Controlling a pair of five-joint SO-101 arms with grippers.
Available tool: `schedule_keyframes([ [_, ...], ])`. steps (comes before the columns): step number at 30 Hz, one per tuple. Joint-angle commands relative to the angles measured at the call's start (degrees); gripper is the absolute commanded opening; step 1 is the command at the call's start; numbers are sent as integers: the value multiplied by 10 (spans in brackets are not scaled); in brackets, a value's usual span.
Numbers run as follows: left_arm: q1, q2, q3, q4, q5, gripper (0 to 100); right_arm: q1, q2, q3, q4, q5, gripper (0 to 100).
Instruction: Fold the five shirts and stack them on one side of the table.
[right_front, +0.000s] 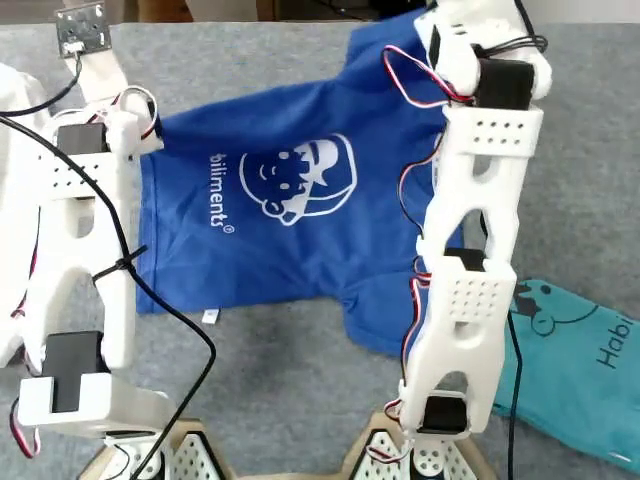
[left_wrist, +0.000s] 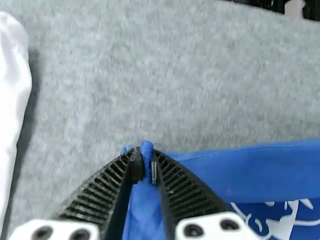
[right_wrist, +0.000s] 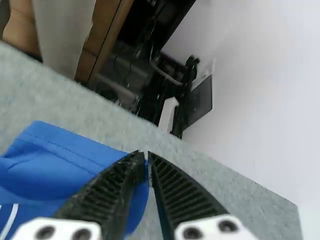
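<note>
The left end effector (left_wrist: 144, 167) and right end effector (right_wrist: 147, 167) each pinch, jaws closed, the far edge of the shirt (right_front: 300, 250), which lies spread on the surface (right_front: 260, 400). We judge the first fold is starting; next, both must carry that edge evenly nearward.

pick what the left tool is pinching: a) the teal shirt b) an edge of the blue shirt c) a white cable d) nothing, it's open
b: the left wrist view shows the left tool shut on a bunched edge of the blue shirt.
</note>
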Motion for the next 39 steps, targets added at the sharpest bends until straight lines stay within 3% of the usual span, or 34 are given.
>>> schedule_keyframes([
  [1,6,-8,-26,27,-7,20,4,-19,-89,75,56,4],
  [13,40,-9,-11,136,-39,20,25,-45,-96,227,90,4],
  [22,44,-167,211,60,-59,20,29,-96,-68,228,91,4],
  [27,69,-263,290,35,-54,20,29,-165,45,227,71,4],
  [33,58,-255,301,15,-33,20,30,-260,237,225,61,4],
  [39,64,-242,324,11,-49,20,78,-317,366,185,65,5],
])
